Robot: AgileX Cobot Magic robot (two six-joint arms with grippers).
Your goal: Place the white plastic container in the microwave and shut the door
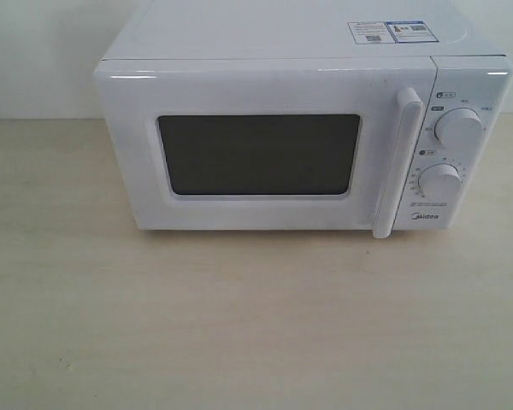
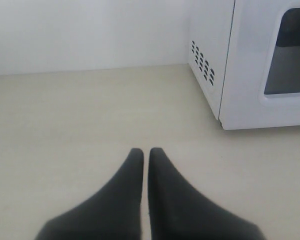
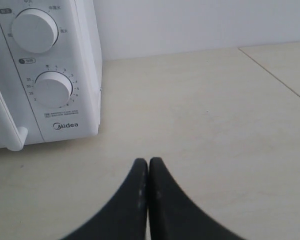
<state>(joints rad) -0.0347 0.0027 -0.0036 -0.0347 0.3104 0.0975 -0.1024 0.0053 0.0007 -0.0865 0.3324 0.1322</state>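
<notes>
The white microwave stands at the back of a pale wooden table, its door shut flush, dark window facing me and the vertical bar handle on its right. The white plastic container is out of view. Neither arm shows in the exterior view. In the left wrist view my left gripper is shut with nothing in it, low over the table, with the microwave's vented side ahead. My right gripper is shut and empty, near the knob panel.
Two round knobs sit on the microwave's right panel, stickers on its top. A white wall runs behind the table. A seam in the table surface shows in the right wrist view.
</notes>
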